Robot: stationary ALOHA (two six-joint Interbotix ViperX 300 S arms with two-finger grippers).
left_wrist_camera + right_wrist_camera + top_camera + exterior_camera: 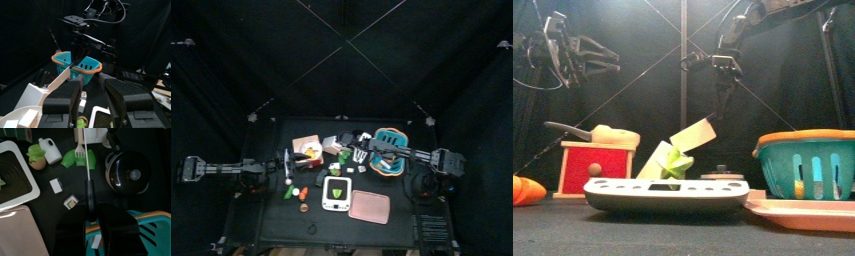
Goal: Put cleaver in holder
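Note:
My right gripper [724, 65] hangs above the middle of the table, shut on the black handle of the cleaver [692, 137]. The broad pale blade slants down and to the left, in the air above the white scale. The right wrist view shows the cleaver [88, 188] edge-on in my right gripper [90, 203]. The holder [593, 165], a pale block, stands behind the scale, left of and below the blade; it also shows in the top view [306, 148]. My left gripper [93, 97] is open, empty and raised at the left [567, 50].
A white scale [667, 193] lies at the front middle with green toy food [671, 165] behind it. A teal basket [810, 160] with an orange rim stands at the right, above a pink tray [807, 212]. A black pan [130, 173] lies beside the basket. A carrot [524, 190] is at the far left.

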